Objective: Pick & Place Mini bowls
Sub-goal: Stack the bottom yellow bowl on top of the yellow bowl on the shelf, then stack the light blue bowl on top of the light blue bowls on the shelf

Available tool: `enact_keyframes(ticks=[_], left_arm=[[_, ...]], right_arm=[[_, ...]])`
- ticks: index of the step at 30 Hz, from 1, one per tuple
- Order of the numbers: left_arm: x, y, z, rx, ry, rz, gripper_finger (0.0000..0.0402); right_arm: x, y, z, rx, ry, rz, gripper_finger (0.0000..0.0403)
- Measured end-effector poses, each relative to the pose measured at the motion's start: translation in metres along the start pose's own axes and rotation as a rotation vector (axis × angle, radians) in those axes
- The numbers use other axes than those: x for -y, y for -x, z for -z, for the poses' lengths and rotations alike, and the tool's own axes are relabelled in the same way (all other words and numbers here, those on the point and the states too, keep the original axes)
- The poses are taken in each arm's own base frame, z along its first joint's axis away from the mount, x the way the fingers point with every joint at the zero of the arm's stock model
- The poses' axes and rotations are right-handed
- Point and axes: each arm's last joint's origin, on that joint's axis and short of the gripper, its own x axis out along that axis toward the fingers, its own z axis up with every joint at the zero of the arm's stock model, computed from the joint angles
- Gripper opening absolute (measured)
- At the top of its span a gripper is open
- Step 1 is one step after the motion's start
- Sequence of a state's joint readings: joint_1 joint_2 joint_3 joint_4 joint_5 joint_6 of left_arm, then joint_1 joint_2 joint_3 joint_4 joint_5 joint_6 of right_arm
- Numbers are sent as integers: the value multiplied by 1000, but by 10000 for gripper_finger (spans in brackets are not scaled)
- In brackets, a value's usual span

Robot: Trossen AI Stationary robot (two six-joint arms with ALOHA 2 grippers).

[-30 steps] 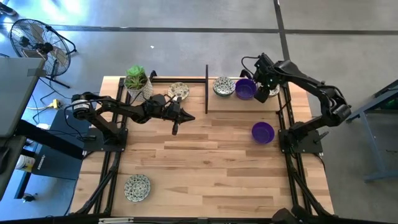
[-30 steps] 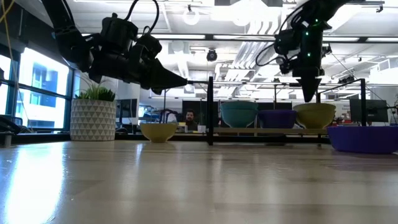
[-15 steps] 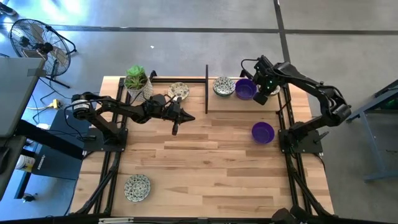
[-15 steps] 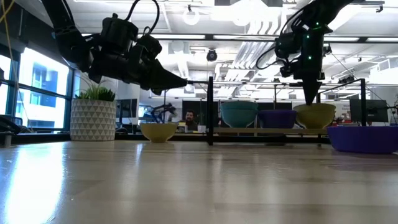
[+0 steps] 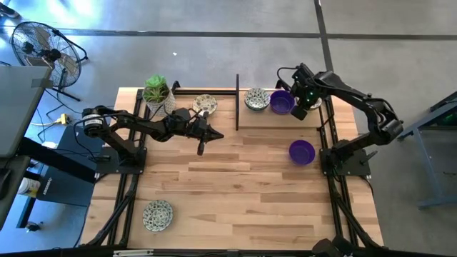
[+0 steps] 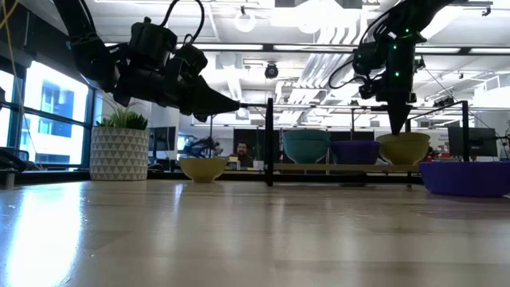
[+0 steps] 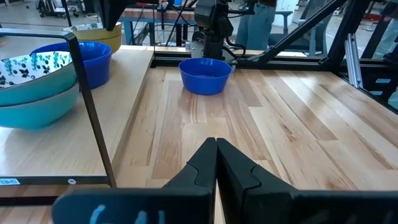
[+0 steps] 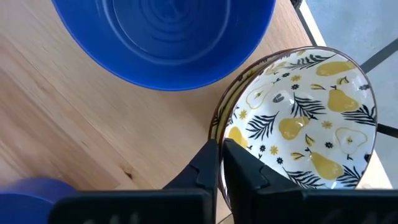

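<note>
Our right tool [image 5: 301,113] hangs over the raised wooden tray [image 5: 264,118] at the far right of the pale wooden desk [image 5: 235,185], fingers pinched together right at the near rim of the round cream bowl with the leaf-and-pear pattern [image 8: 305,118]. Whether the rim is caught between them, we cannot tell. That patterned bowl sits just beside the glossy purple bowl [image 5: 281,102], with another patterned bowl [image 5: 255,98] further along the tray. A second purple bowl [image 5: 302,151] rests on the desk near the right arm's base; two more patterned ones lie at the far edge [image 5: 204,104] and the near left corner [image 5: 157,215].

To do this step well, we should keep the fingers centred on the rim, not the neighbouring purple bowl, and lift straight so neither is dragged.

Our left tool [image 5: 200,148] waits closed above mid-desk, near the white pot with a green plant [image 5: 156,91].
</note>
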State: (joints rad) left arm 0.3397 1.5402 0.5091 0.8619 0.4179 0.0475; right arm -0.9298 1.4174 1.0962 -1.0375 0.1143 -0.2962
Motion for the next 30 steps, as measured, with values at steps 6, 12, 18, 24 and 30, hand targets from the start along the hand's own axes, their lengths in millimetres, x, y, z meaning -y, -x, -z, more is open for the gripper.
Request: enact_keyframes(ticks=[6,12,18,24,30], left_arm=[[0,0,0,0,0,0,0],[0,0,0,0,0,1,0],[0,0,0,0,0,3,0],[0,0,0,0,1,3,0],[0,0,0,0,1,3,0]], right_arm=[[0,0,0,3,-2,-8,44],[0,0,0,3,-3,-9,58],[-1,0,0,2,-7,-18,40],[0,1,1,-14,-6,7,24],[-3,24,10,73,-18,43,48]])
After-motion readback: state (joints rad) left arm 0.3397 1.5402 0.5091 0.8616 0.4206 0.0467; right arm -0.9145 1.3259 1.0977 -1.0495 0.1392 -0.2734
